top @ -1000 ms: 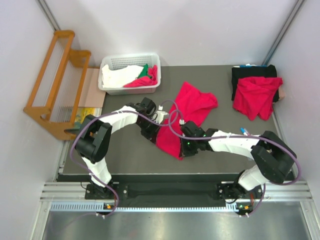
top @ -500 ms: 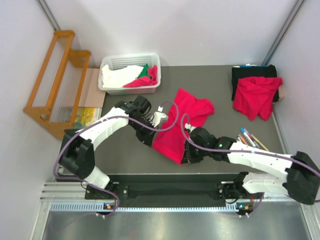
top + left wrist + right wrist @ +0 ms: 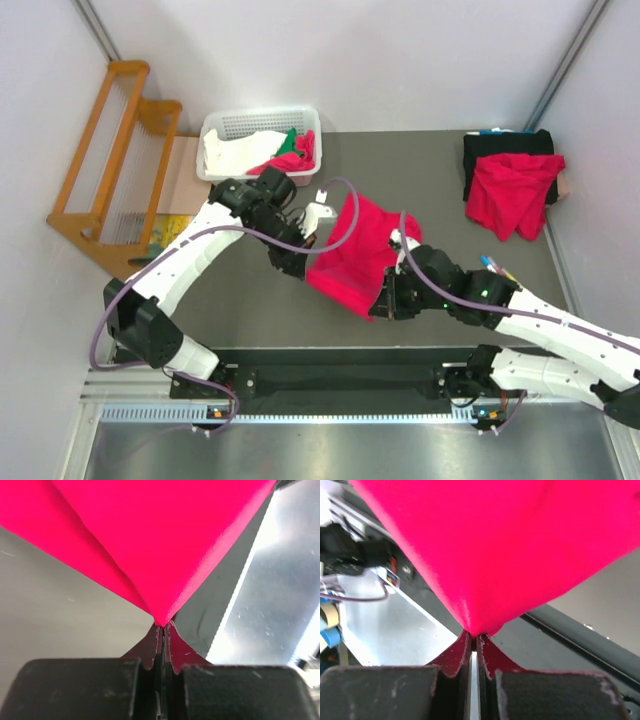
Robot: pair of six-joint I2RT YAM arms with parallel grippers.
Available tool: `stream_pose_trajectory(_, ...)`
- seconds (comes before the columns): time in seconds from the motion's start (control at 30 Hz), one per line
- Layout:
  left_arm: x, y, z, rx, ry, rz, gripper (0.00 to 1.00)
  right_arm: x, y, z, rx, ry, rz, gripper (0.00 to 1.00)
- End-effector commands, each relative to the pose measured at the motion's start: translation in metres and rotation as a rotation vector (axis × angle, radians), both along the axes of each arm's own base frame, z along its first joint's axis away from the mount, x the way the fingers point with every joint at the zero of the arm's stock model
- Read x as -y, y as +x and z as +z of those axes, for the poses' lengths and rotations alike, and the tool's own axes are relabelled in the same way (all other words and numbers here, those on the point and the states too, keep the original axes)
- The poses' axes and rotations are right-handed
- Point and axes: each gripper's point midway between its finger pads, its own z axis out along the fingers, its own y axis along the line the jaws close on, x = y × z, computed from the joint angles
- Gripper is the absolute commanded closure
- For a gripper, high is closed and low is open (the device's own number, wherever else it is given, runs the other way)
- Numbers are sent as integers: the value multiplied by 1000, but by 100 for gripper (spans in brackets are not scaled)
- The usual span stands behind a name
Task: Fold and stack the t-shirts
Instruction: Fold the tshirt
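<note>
Wrist views show left gripper (image 3: 162, 626), right gripper (image 3: 474, 636) apparently pinching t-shirt (image 3: 350, 258).

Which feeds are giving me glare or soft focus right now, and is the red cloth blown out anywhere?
Left wrist: the t-shirt is oversaturated and its folds barely read; glare washes out the metal surface at right; the left gripper is dark and soft. Right wrist: the same flat red, a bright patch at lower left, the right gripper blurred. Top external: evenly lit, sharp, only soft shadows.
</note>
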Motion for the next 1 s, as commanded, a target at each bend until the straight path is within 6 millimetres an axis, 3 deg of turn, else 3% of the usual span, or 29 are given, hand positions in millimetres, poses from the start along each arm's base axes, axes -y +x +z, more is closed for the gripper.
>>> stream_pose_trajectory(0.0,11,26,44,126,-63,29,100,12,20,36,119,-47,-45,100)
stream_pose_trajectory(0.03,18,37,56,169,-89,42,100,12,24,35,125,-63,-48,100)
stream_pose_trajectory(0.17,40,78,66,237,-138,138,100,17,55,47,197,-77,-93,100)
stream_pose_trajectory(0.23,51,96,73,278,-174,165,100,22,67,43,209,-101,-102,100)
stream_pose_trajectory(0.47,80,148,40,225,-123,194,100,51,128,27,238,-124,-233,100)
stream_pose_trajectory(0.53,85,159,26,206,-102,201,100,52,141,19,232,-138,-241,100)
stream_pose_trajectory(0.6,91,170,26,223,-105,205,100,54,158,12,221,-130,-264,100)
stream_pose_trajectory(0.63,93,175,14,206,-87,207,100,54,161,9,212,-125,-261,100)
stream_pose_trajectory(0.7,96,189,13,237,-80,216,100,58,179,1,203,-118,-292,100)
stream_pose_trajectory(0.73,99,194,3,225,-67,217,100,62,184,-3,190,-107,-303,100)
stream_pose_trajectory(0.8,102,206,1,239,-73,225,100,64,192,-13,167,-104,-312,100)
stream_pose_trajectory(0.83,104,210,-10,219,-62,229,100,67,200,-14,170,-97,-327,100)
stream_pose_trajectory(0.9,109,220,-10,235,-70,240,100,71,207,-25,152,-104,-332,100)
stream_pose_trajectory(0.97,111,230,-23,238,-54,251,100,78,217,-37,136,-113,-352,100)
